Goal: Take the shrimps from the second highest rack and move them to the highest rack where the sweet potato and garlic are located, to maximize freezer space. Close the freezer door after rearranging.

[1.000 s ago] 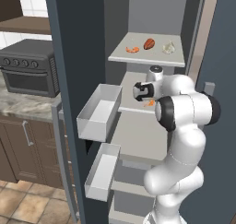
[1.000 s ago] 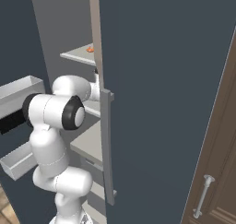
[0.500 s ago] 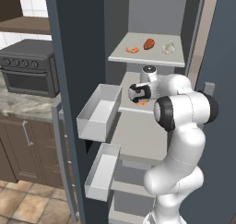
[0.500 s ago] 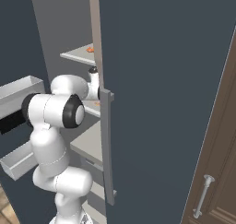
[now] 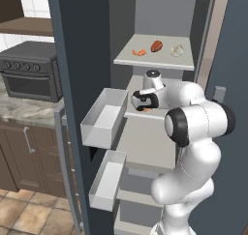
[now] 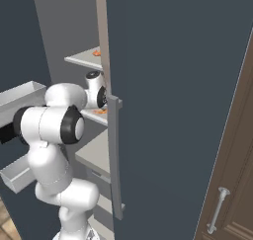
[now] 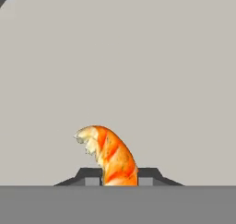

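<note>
My gripper [image 5: 143, 103] reaches into the open freezer, low over the second highest rack [image 5: 154, 117]. It is shut on an orange shrimp [image 7: 110, 155], which stands up between the two dark fingertips [image 7: 90, 176] against the pale rack surface. A sliver of that shrimp [image 5: 145, 109] shows under the hand, and so it does from the right side [image 6: 100, 111]. On the highest rack [image 5: 152, 65] lie another shrimp [image 5: 139, 52], a brown sweet potato [image 5: 156, 46] and a pale garlic [image 5: 177, 50].
Two grey drawers [image 5: 104, 118] [image 5: 107, 178] stand pulled out left of the racks. The open freezer door with its long grey handle [image 6: 114, 155] stands close at my left. A dark oven [image 5: 29, 77] sits on the counter at far left.
The jaws, shut a second ago, are still shut on the shrimp on the second highest rack. The hand has shifted slightly down and left.
</note>
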Tool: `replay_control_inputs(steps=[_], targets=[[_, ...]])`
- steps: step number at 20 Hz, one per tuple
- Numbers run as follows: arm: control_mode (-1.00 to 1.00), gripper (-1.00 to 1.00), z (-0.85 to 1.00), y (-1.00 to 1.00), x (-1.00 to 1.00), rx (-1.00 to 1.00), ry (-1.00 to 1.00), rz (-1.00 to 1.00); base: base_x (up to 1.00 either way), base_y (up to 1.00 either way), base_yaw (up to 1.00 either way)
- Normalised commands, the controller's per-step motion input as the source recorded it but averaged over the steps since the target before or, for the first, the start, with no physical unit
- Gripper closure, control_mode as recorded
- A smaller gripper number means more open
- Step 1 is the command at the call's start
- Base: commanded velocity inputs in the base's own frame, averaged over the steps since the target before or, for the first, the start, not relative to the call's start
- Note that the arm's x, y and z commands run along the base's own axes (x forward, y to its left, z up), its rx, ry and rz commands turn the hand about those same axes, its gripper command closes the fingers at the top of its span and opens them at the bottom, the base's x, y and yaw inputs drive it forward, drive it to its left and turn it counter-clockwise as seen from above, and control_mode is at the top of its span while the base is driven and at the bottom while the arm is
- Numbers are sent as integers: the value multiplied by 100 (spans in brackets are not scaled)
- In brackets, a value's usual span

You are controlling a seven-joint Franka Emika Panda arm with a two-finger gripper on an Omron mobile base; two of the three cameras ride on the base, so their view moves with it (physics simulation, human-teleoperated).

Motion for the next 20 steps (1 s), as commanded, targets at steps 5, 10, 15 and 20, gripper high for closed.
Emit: replay_control_inputs(steps=[5, 10, 15, 20], targets=[[-100, 100, 39, 7, -69, 4, -9, -1, 0, 0, 0], [-100, 100, 64, 0, -76, 5, -20, -5, 0, 0, 0], [-100, 100, 71, 0, -69, 5, -15, -12, 0, 0, 0], [-100, 100, 81, 0, -43, 2, -3, -16, 0, 0, 0]])
